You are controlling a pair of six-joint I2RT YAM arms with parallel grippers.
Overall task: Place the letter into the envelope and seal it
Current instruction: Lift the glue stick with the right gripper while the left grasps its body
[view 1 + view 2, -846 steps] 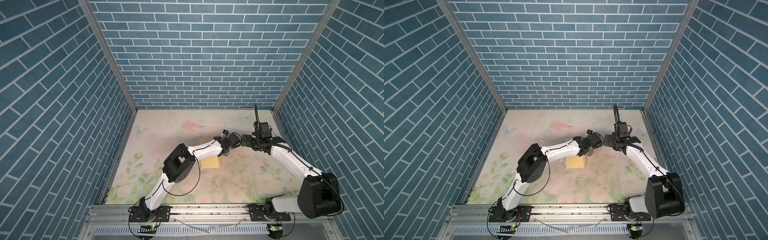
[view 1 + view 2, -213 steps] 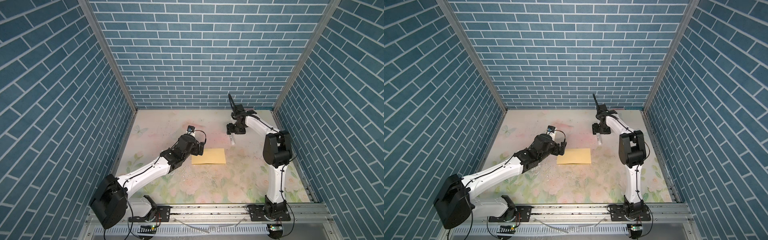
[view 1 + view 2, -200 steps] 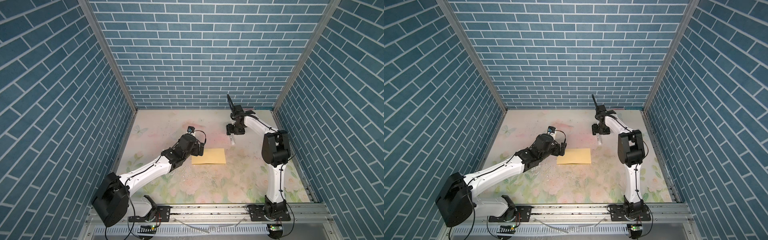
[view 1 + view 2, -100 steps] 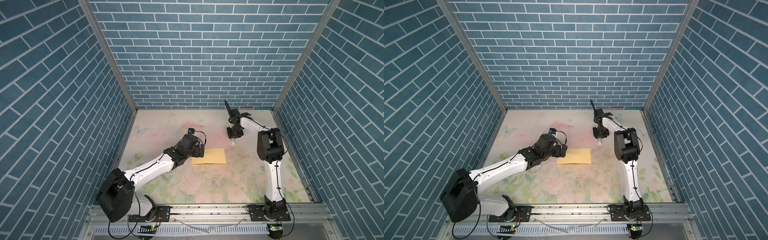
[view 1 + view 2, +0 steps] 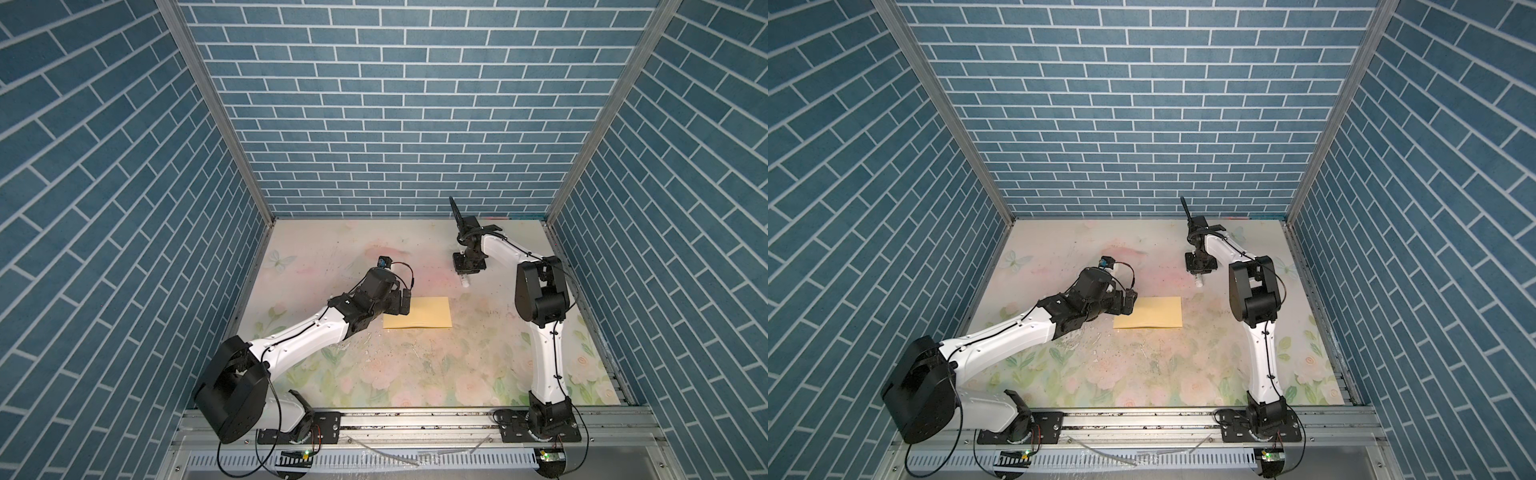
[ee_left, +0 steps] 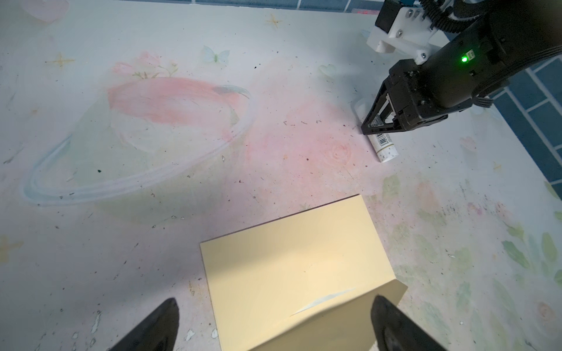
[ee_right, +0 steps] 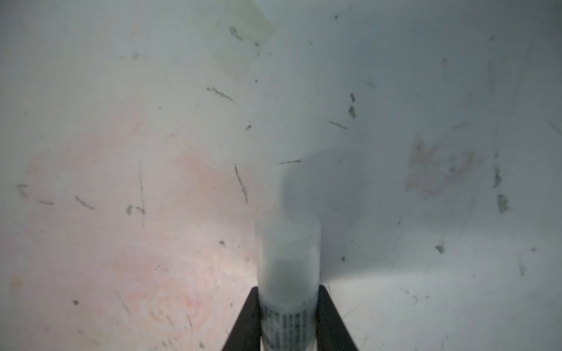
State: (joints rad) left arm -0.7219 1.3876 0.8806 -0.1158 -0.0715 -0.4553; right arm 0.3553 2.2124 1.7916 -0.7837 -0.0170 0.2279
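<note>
Flatly the envelope (image 5: 417, 312) lies, long axis left-right; left jaws gape, right jaws pinch glue stick (image 6: 383, 147).

Envelope (image 5: 417, 312): flat on the table, centre of the scene.
Plain yellow-tan rectangle with its long edges running left to right. It lies flat on the floral table (image 5: 415, 374), about midway between the near and far edges. The upper face is unmarked in both top views. In the left wrist view, one end of the envelope (image 6: 298, 267) shows a fold line with a thin pale sliver along it and a corner projecting past the edge. Flap state cannot be told.
</note>
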